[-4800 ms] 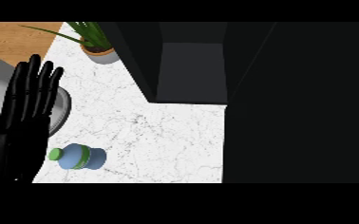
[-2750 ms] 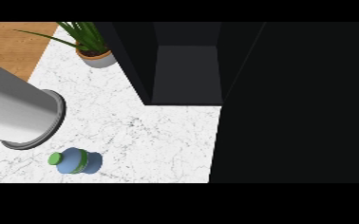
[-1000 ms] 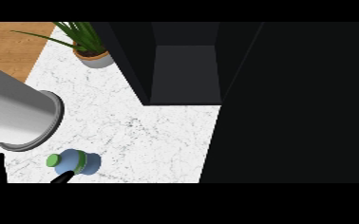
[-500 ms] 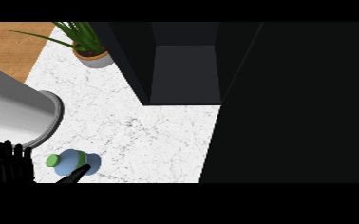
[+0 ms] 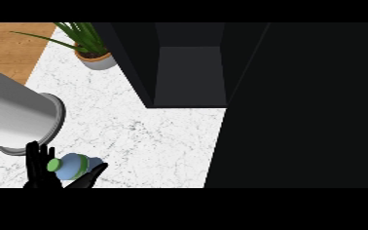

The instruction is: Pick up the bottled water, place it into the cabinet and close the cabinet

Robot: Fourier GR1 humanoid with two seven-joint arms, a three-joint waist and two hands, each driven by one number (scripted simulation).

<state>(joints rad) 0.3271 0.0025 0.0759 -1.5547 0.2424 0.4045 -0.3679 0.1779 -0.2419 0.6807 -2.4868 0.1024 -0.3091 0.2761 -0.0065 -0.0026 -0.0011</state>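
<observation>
The bottled water [image 5: 73,166], pale blue with a green cap [image 5: 54,165], stands upright near the front left of the white marble counter [image 5: 151,136]. My left hand [image 5: 37,171] comes up from the lower edge around it. Its straight fingers [image 5: 34,158] stand just left of the cap and its thumb [image 5: 90,174] reaches along the bottle's right side. The fingers are not curled round the bottle. The dark cabinet [image 5: 188,73] stands open at the back, its inside bare. My right hand does not show.
A large grey cylindrical vessel [image 5: 25,119] stands at the left edge, just behind the bottle. A potted plant [image 5: 92,48] sits at the back left. The cabinet's wide dark door [image 5: 295,107] fills the right side. A brown wooden surface [image 5: 22,44] borders the counter's far left.
My left hand, raised open at the left 4.8 s ago, left the view, then came back from the lower edge and now flanks the bottle. The bottle has not moved on the counter.
</observation>
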